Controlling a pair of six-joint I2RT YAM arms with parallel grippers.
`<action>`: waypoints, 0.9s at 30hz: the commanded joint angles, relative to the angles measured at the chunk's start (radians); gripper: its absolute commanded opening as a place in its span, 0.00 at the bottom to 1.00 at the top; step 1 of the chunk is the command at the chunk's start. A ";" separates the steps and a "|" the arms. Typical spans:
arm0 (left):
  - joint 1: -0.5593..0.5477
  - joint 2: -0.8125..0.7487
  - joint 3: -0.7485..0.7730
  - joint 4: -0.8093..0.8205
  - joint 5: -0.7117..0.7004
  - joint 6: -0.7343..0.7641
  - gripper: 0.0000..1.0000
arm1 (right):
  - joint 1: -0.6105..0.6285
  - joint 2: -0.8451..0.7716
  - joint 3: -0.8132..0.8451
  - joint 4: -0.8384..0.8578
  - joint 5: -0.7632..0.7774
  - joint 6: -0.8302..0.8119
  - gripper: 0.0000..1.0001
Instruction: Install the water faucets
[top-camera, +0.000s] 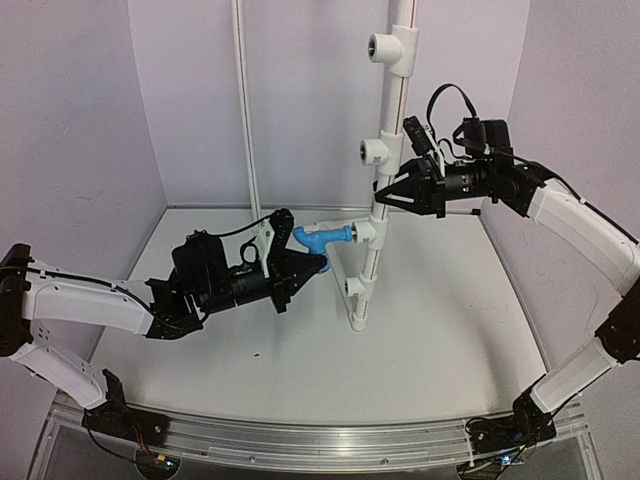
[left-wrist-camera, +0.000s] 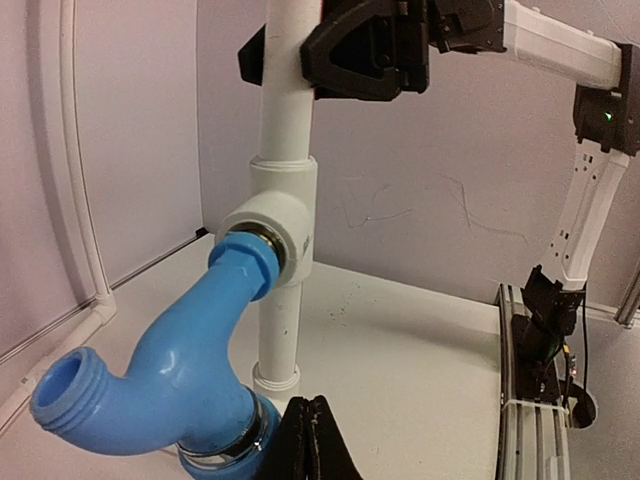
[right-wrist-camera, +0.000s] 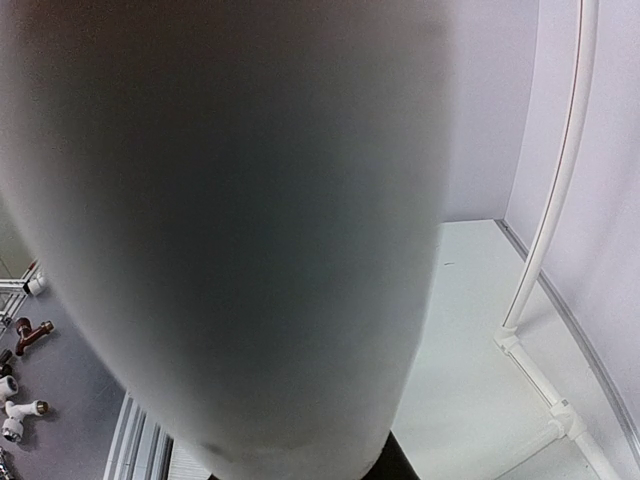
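The blue water faucet (top-camera: 325, 238) sticks out sideways from a tee fitting (top-camera: 366, 232) on the upright white pipe (top-camera: 388, 110). In the left wrist view its inlet end sits in that tee (left-wrist-camera: 285, 225), and the faucet (left-wrist-camera: 170, 370) curves down to a silvery-ringed knob at the bottom edge. My left gripper (top-camera: 308, 263) is just below the faucet. Its fingers (left-wrist-camera: 300, 445) are pressed together with nothing between them, right beside the knob. My right gripper (top-camera: 385, 192) is clamped around the pipe above that tee. The pipe (right-wrist-camera: 230, 200) fills the right wrist view.
More tee fittings sit on the pipe above (top-camera: 393, 47) (top-camera: 377, 150) and below (top-camera: 355, 287). A thin white conduit (top-camera: 245, 110) runs up the back wall and along the floor edge (right-wrist-camera: 545, 410). Loose fittings (right-wrist-camera: 20, 395) lie off the table. A metal rail (top-camera: 300, 440) lines the near edge.
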 joint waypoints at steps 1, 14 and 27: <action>0.003 -0.001 0.007 0.063 -0.052 -0.069 0.00 | 0.006 -0.003 0.024 -0.121 -0.001 0.140 0.00; 0.085 0.077 -0.014 0.153 0.001 -0.233 0.00 | 0.006 -0.011 0.021 -0.122 -0.001 0.137 0.00; 0.200 0.148 -0.002 0.264 0.082 -0.337 0.00 | 0.005 -0.015 0.019 -0.122 -0.004 0.136 0.00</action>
